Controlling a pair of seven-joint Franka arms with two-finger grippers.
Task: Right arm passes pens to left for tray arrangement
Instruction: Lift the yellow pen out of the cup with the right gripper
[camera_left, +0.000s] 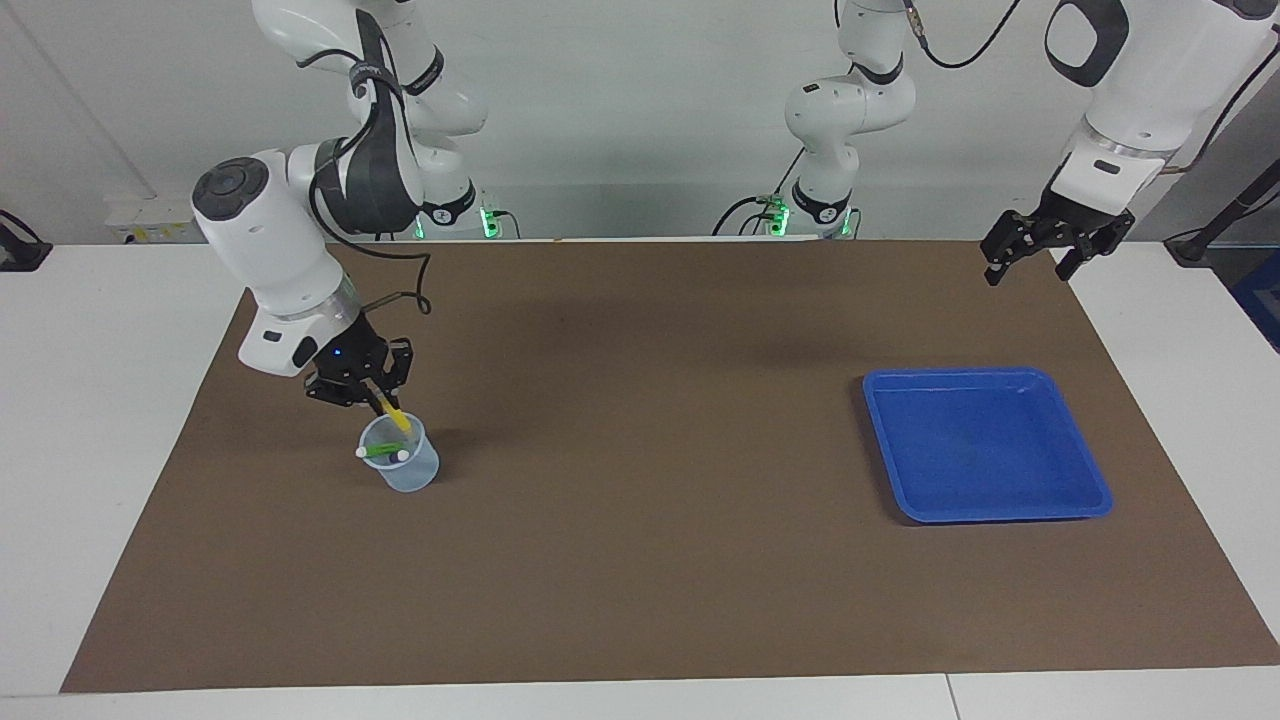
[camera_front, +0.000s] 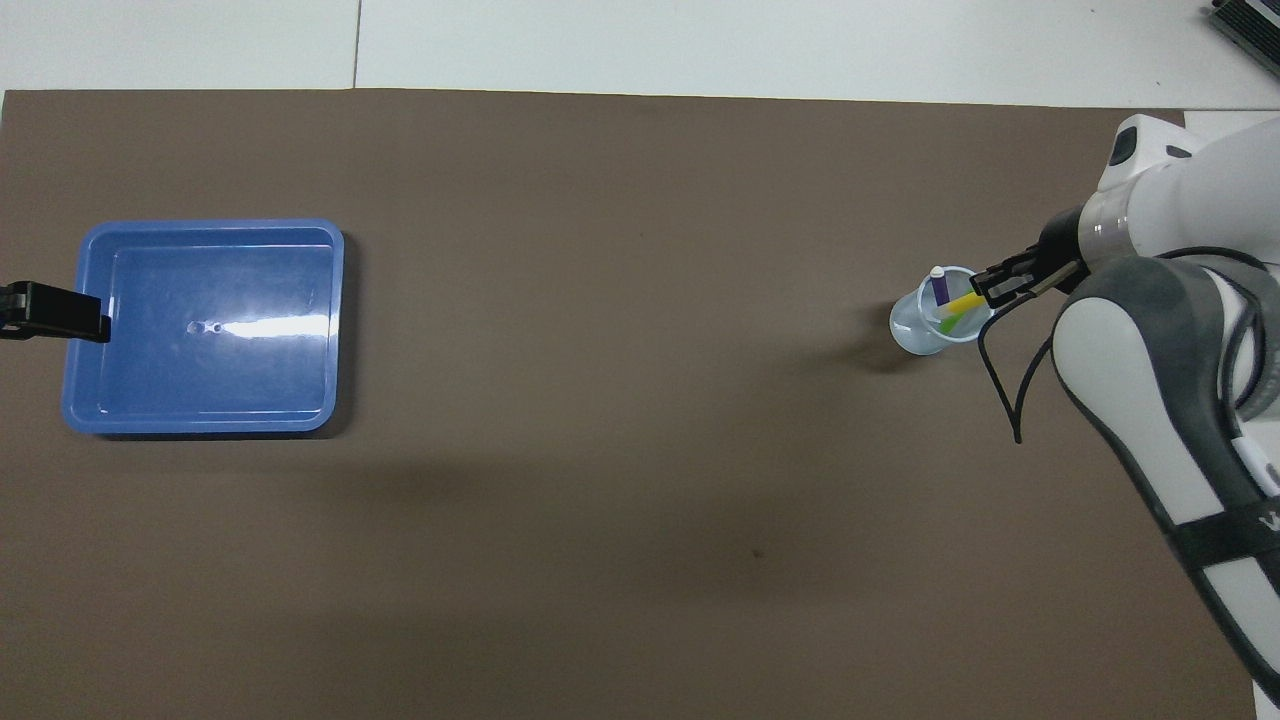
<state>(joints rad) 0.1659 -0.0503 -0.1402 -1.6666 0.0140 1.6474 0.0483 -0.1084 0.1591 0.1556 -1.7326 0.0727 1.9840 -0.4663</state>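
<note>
The right gripper (camera_left: 379, 397) was closed on the yellow pen (camera_left: 394, 414) — its lower end in the cup (camera_left: 405, 468). The left gripper (camera_left: 1037, 262) hung wide open and empty, over the mat (camera_left: 640, 600) near the tray (camera_left: 1095, 500).

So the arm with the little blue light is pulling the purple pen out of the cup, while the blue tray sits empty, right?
Not quite: the right gripper holds the yellow pen, not the purple one. The facing view shows it. The purple pen stays in the cup, and the blue tray is indeed empty.

tray (camera_left: 985, 445): glossy plastic | cup (camera_left: 412, 470): translucent plastic | mat (camera_left: 640, 500): matt
</note>
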